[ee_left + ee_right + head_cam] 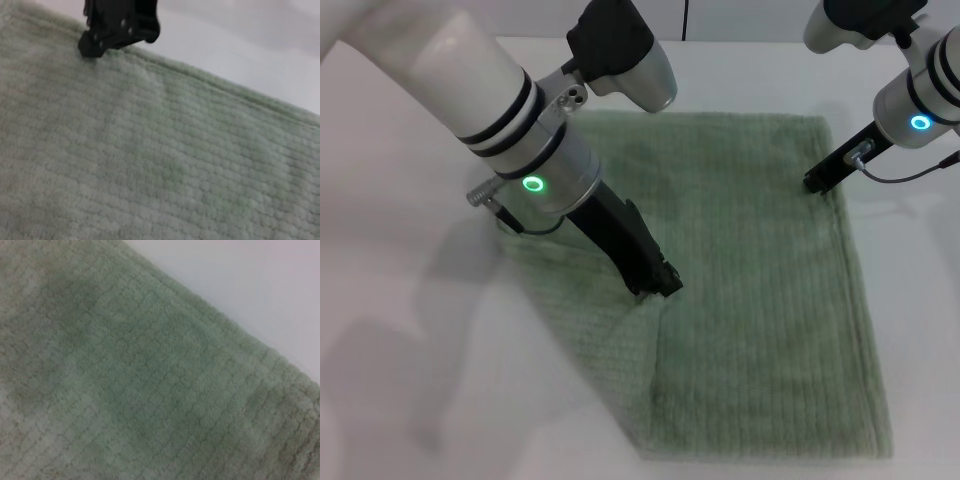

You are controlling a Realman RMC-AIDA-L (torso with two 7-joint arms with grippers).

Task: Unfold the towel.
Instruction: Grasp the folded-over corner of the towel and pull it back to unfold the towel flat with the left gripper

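Light is bright, soft and even in the head view. The white tabletop (390, 330) carries faint grey shadows of the left arm on the robot's left side, with little glare. The pale sage-green ribbed terry towel (760, 300) stays evenly lit. The right wrist view is blurred, with a dim patch on the cloth (70, 335); the left wrist view is soft too.

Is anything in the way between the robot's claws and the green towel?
Nothing visible is. The left claw is down on the towel at a raised fold near its middle, and the right claw is at the towel's far right edge. The white table shows nothing else.
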